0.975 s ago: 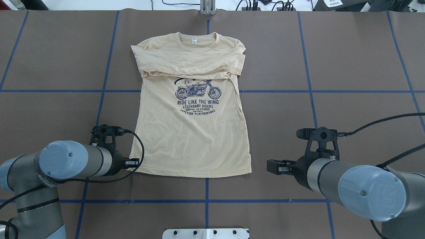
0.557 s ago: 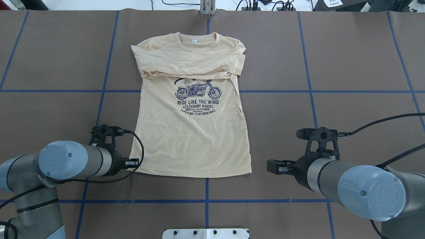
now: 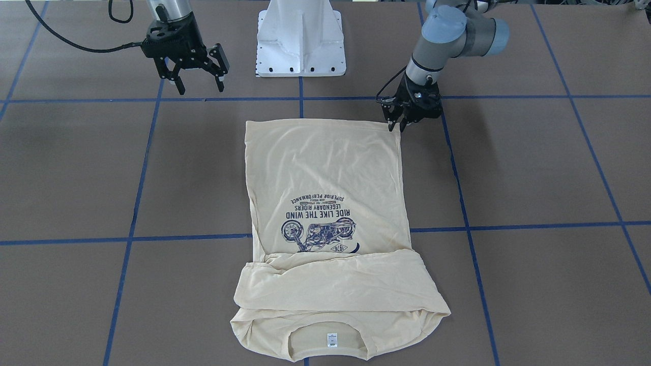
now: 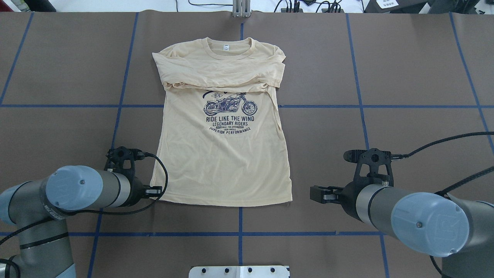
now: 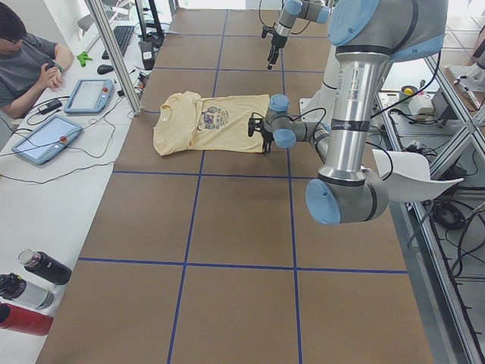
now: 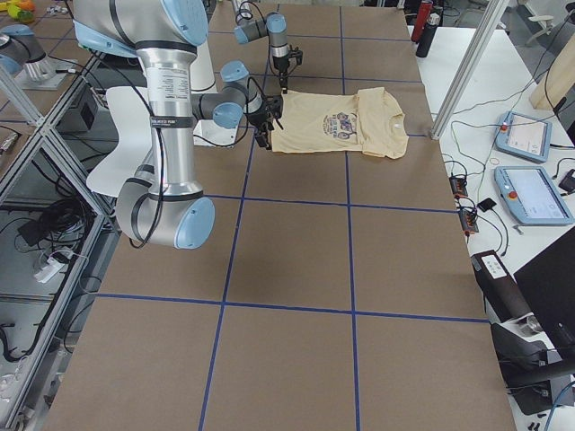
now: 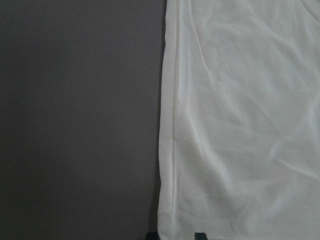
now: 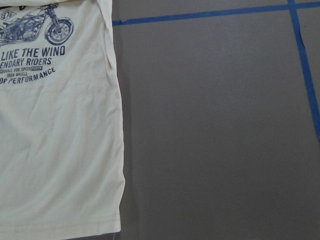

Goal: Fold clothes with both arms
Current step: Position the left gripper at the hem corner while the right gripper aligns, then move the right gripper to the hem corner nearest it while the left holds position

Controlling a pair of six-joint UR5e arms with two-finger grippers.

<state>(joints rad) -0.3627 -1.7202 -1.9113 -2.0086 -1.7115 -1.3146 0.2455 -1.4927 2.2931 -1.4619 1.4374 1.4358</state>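
Note:
The cream-yellow shirt (image 4: 224,166) lies flat on the brown table, print side up, collar far from me. Its sleeves are folded across the chest. It also shows in the front view (image 3: 325,168). My left gripper (image 4: 154,190) is low at the shirt's near left hem corner, on the right in the front view (image 3: 398,126). In the left wrist view the shirt's side hem (image 7: 167,150) runs between two fingertips (image 7: 200,235) set a narrow gap apart. My right gripper (image 3: 198,86) is open and empty, raised off the table, right of the near right hem corner (image 4: 315,193). The right wrist view shows that shirt edge (image 8: 117,150).
The white pedestal base (image 3: 301,38) stands at the table's near edge between the arms. Blue tape lines (image 4: 239,220) cross the brown surface. A side desk holds tablets (image 5: 45,140) and bottles (image 5: 30,292), with a seated person (image 5: 26,57) beside it.
My left arm has stayed still at the hem corner. The right arm and the shirt have not visibly moved.

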